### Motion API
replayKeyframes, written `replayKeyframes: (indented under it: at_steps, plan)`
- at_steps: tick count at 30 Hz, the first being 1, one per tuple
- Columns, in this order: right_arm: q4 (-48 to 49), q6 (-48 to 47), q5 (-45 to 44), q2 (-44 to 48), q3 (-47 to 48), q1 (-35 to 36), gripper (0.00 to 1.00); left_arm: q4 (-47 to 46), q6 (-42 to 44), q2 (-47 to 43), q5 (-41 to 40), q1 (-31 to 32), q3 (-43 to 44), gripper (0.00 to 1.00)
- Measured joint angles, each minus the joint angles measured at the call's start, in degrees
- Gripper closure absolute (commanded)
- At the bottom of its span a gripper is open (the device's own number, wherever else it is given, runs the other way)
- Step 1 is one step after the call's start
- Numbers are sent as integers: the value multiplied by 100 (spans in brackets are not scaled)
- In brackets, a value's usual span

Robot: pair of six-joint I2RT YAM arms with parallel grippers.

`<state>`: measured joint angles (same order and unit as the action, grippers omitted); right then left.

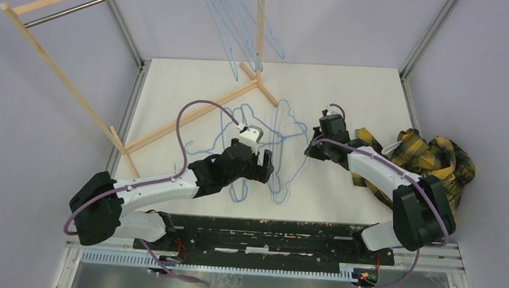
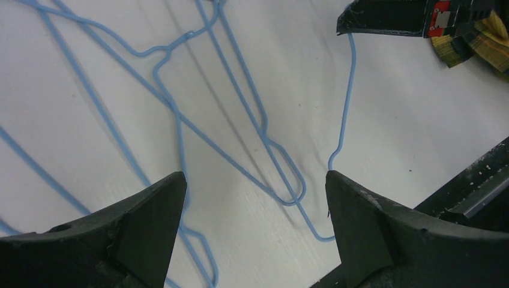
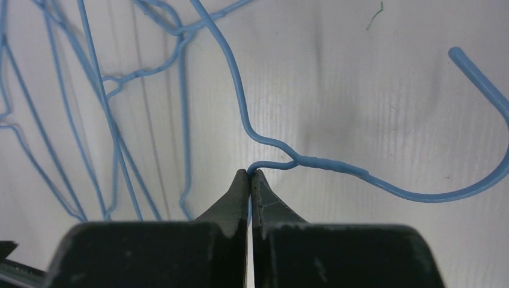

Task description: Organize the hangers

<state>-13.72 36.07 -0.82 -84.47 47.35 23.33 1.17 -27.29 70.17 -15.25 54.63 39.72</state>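
Entry, left gripper [image 2: 252, 180]: my fingers spread wide, gripping nothing. The hangers [image 2: 262, 137] lie tangled flat on the table [image 2: 408, 108], their wires crossing between and beyond my tips. Entry, right gripper [image 3: 250, 174]: my fingers pinched together on one hanger [image 3: 327, 163], its twisted neck just right of my tips, the hook curling farther right.
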Motion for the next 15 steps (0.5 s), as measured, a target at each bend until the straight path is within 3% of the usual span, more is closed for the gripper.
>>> replayKeyframes:
  at_steps: [15]
  plan:
    - [-560, 15, 229, 850, 109, 236, 99, -680, 33, 1755, -420, 866, 1110, 8]
